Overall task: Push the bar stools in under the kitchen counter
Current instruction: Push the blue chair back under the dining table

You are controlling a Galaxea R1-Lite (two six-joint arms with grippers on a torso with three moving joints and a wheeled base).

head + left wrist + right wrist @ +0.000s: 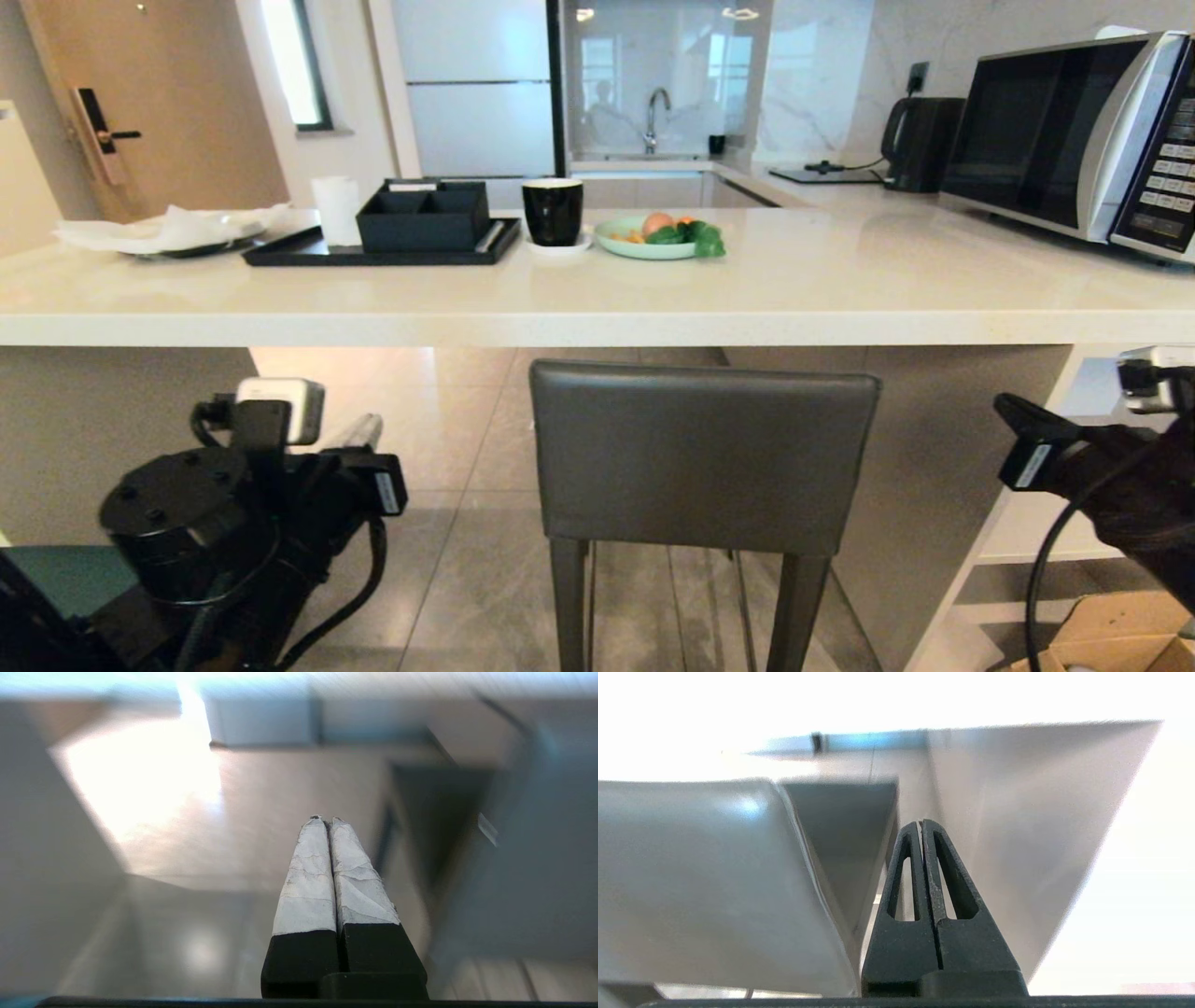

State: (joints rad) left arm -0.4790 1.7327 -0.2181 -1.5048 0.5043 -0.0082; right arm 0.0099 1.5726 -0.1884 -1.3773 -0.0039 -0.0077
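**Both pincers closed beside the grey stool**

The boxy dark-grey leather bar stool (702, 457) stands between the two arms, its backrest just below the front edge of the thick glossy cream-white stone-look desk (597, 313). The left pincer (327, 820) has its white-wrapped fingers (308, 877) pressed together, holding nothing, with tiled floor beyond its tips. The right pincer (920, 823) is likewise fully closed and empty, the stool's grey side (700, 882) just beside it, not touching.
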